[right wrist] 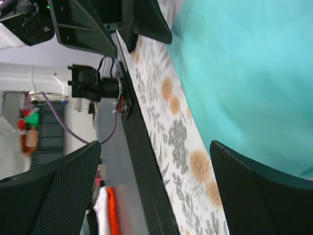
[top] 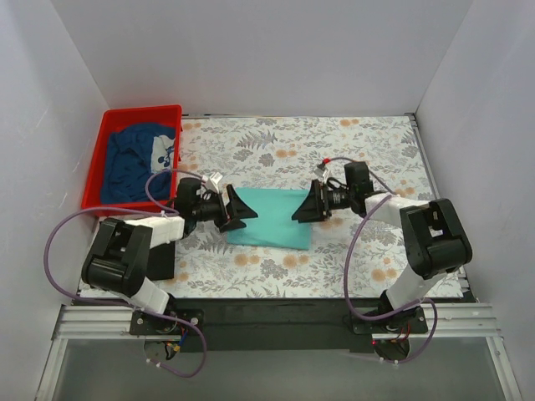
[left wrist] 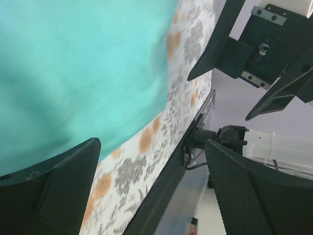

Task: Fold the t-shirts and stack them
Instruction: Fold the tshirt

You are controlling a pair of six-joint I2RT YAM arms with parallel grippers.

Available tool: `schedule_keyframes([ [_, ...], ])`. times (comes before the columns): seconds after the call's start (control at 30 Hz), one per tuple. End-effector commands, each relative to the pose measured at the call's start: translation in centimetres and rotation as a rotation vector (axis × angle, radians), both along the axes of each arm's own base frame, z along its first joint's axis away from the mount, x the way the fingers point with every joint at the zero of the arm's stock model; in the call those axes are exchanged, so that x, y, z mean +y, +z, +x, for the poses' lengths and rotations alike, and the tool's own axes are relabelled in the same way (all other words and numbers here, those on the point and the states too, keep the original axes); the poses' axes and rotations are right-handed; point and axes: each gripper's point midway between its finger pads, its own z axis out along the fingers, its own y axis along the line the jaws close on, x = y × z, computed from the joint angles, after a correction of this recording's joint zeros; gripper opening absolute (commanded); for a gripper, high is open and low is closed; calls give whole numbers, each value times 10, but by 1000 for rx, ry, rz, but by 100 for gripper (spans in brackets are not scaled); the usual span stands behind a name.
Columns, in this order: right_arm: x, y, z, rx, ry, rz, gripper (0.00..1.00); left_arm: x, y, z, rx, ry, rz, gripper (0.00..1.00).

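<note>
A folded teal t-shirt lies flat in the middle of the floral table cover; it also shows in the left wrist view and the right wrist view. My left gripper is open and empty at the shirt's left edge, just above the cloth. My right gripper is open and empty at the shirt's right edge, facing the left one. A navy blue t-shirt with a small white print lies crumpled in the red bin. The black t-shirt lies at the left of the table, partly hidden under my left arm.
The red bin stands at the far left corner of the table. White walls close in the table at the back and both sides. The table's near edge has a black rail. Purple cables loop beside both arm bases.
</note>
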Motion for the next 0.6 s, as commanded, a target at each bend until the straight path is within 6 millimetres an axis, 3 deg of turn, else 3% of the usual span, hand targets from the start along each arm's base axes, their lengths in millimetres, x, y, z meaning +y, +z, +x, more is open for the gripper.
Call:
schedule_keyframes([
  [0.0, 6, 38, 41, -193, -24, 11, 98, -5, 44, 39, -201, -3, 5, 87],
  [0.13, 14, 28, 81, -193, -41, -2, 98, -10, 43, 79, -244, 38, 16, 87],
  [0.17, 14, 23, 88, -190, -46, -6, 98, -12, 52, 94, -282, 47, 10, 87],
  [0.3, 14, -4, 114, -146, -68, -31, 98, -16, 19, 132, -255, 80, 31, 87],
  [0.33, 13, -20, 121, -130, -76, -48, 98, -15, 11, 140, -238, 96, 40, 87],
  [0.4, 6, -33, 130, -115, -97, -63, 98, -13, -4, 150, -198, 115, 40, 87],
  [0.43, 3, -45, 132, -99, -103, -76, 98, -9, -24, 153, -158, 132, 56, 87],
  [0.57, -12, -70, 143, -94, -142, -119, 98, 13, -48, 165, -98, 219, 56, 87],
])
